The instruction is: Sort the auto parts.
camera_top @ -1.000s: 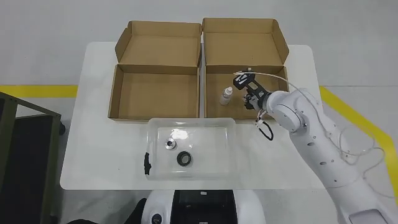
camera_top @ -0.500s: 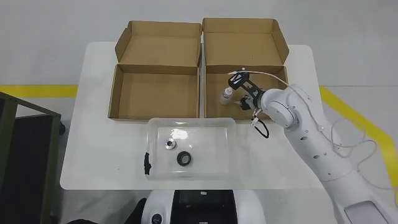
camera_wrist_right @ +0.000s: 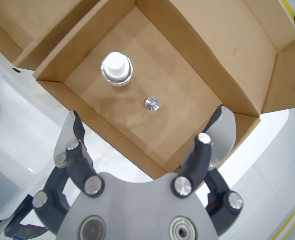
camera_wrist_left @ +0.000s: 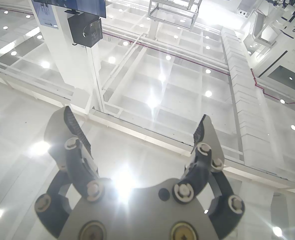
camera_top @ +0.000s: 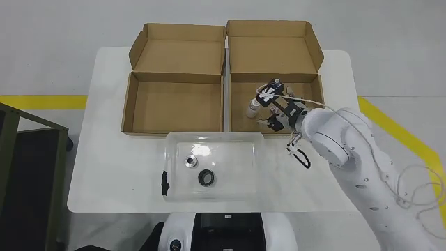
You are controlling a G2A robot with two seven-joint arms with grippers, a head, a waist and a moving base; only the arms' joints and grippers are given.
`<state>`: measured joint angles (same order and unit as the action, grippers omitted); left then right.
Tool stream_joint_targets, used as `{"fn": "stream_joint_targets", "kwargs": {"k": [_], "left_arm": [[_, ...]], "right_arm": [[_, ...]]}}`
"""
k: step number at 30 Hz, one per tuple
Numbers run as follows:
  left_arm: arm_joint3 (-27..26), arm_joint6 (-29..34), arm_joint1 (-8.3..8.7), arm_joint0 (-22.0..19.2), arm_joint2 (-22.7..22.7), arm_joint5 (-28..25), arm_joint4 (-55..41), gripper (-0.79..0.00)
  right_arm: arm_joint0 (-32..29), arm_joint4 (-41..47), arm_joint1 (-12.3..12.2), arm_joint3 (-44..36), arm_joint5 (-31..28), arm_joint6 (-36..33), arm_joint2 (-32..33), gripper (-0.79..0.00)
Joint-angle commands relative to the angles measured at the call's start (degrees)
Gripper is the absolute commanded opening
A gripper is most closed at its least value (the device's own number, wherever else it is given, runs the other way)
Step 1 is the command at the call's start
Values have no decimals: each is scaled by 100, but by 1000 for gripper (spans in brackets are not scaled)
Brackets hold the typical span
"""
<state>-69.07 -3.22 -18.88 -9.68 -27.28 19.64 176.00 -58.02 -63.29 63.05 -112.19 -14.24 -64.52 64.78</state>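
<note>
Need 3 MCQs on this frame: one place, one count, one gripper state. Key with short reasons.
1. Where does the white-capped bottle stand? A) left cardboard box B) right cardboard box C) clear bin
2. How many things lie in that box? A) one B) two C) four
3. The right gripper is: A) open, empty B) shut on the bottle C) shut on a ring
Key: 1 B, it stands upright on that box's floor; 2 B, bottle plus small silver disc; 3 A, jaws apart, holding nothing.

Two boxes, one tub, one bottle
</note>
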Motion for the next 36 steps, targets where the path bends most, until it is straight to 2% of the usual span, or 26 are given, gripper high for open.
{"fn": "stream_joint_targets", "kwargs": {"k": [1, 6, 14, 23, 36], "left_arm": [[0, 0, 0, 0, 0, 0, 0, 0], [0, 0, 0, 0, 0, 0, 0, 0], [0, 0, 0, 0, 0, 0, 0, 0], [0, 0, 0, 0, 0, 0, 0, 0], [0, 0, 0, 0, 0, 0, 0, 0]], "right_arm": [[-186, 149, -20, -268, -136, 83, 68, 0], [-389, 410, -41, -534, -715, 379, -32, 0], [-326, 304, 34, -680, -1246, 637, -879, 0], [143, 381, 228, -58, -1540, 1153, -1753, 0], [450, 513, 379, 479, -1868, 1101, -2357, 0]]}}
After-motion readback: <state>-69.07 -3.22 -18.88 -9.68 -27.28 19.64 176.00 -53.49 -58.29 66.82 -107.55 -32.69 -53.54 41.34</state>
